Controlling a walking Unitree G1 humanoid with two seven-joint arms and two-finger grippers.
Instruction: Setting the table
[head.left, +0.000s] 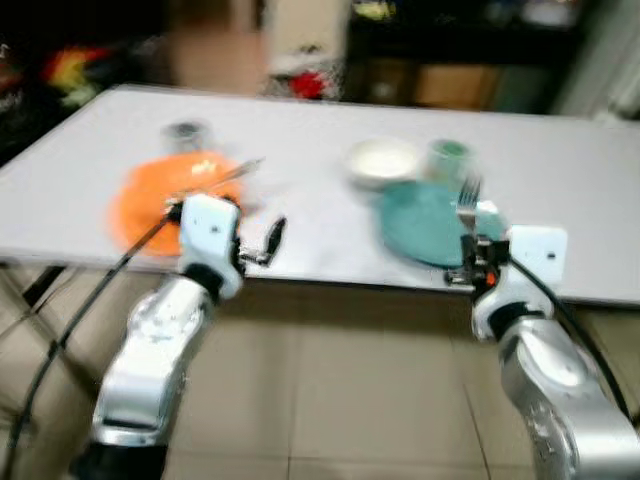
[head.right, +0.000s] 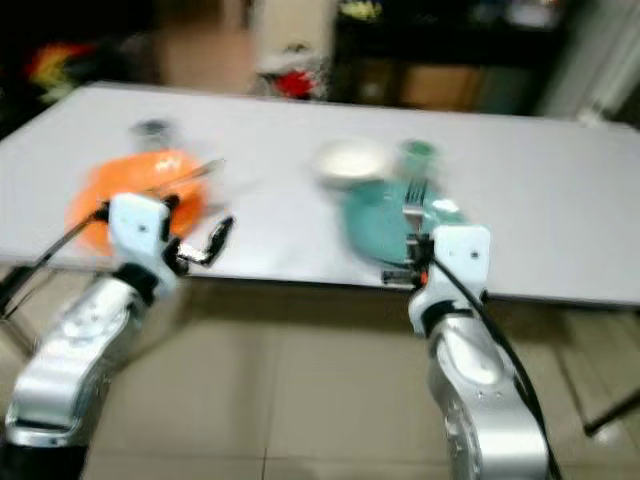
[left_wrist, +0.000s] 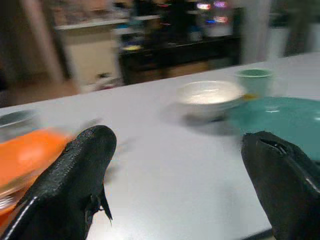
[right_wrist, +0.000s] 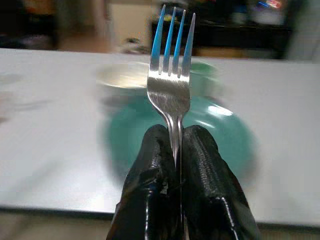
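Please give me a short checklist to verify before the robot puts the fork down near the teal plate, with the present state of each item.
1. Fork held firmly: ok. The right end effector is shut on its handle, tines pointing up.
2. Teal plate in place: ok, it lies near the table front edge, just ahead of the fork.
3. Space beside the plate: cannot tell exactly; the white bowl and green cup stand close behind it.
4. Left end effector free: ok, fingers open and holding nothing, near the orange plate.
5. Picture sharpness: not ok, the views are blurred.
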